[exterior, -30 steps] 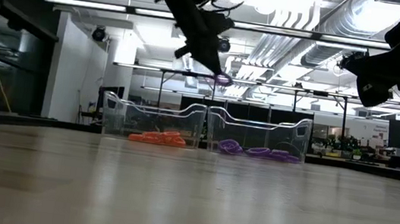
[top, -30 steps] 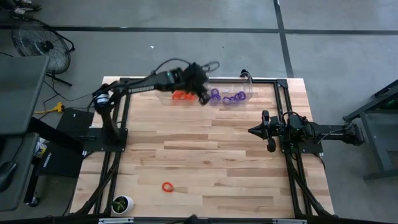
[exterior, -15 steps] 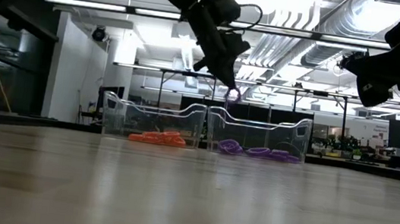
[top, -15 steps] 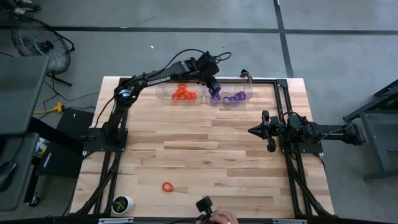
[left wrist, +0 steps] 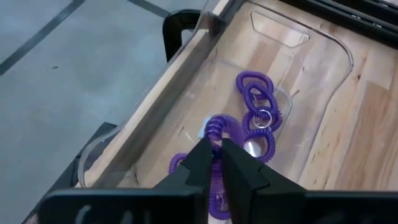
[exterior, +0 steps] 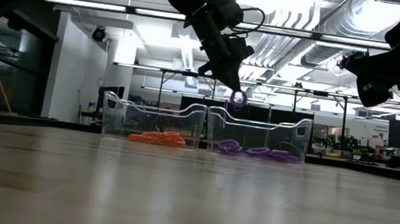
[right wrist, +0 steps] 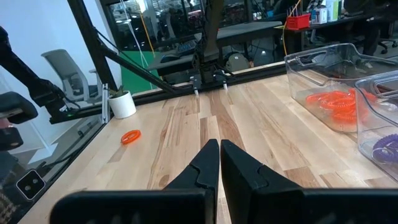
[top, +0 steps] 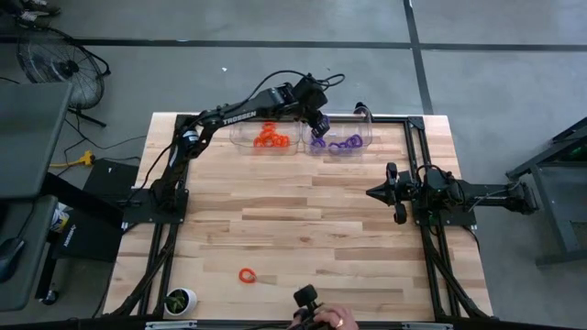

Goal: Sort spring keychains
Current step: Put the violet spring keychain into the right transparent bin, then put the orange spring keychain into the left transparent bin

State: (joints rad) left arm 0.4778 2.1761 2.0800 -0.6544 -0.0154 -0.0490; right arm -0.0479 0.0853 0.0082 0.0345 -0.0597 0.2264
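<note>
Two clear bins stand side by side at the table's far edge. The left bin (top: 269,137) holds orange spring keychains (exterior: 157,137); the right bin (top: 341,142) holds purple ones (left wrist: 256,102). My left gripper (top: 322,127) hangs over the purple bin's left end, shut on a purple spring keychain (exterior: 238,98). One orange keychain (top: 246,274) lies flat on the table near the front edge. My right gripper (top: 371,192) waits shut at the table's right side, above the wood. My left gripper pinches the purple keychain's coil (left wrist: 214,127) between its two fingertips. The fingers slant down toward the table's far right. The keychain hangs below the fingertips (exterior: 234,92), above the bin's rim and clear of the keychains inside.
A small white pot with a plant (top: 181,300) stands at the near left corner. A person's hand (top: 332,319) with a dark object shows at the near edge. Black frame rails (top: 431,238) run along both sides of the table.
My left gripper has carried the purple keychain toward the table's right edge, from the gap between the two bins to a place over the purple bin, sinking slightly. A person's hand with a dark object has come in at the near edge.
</note>
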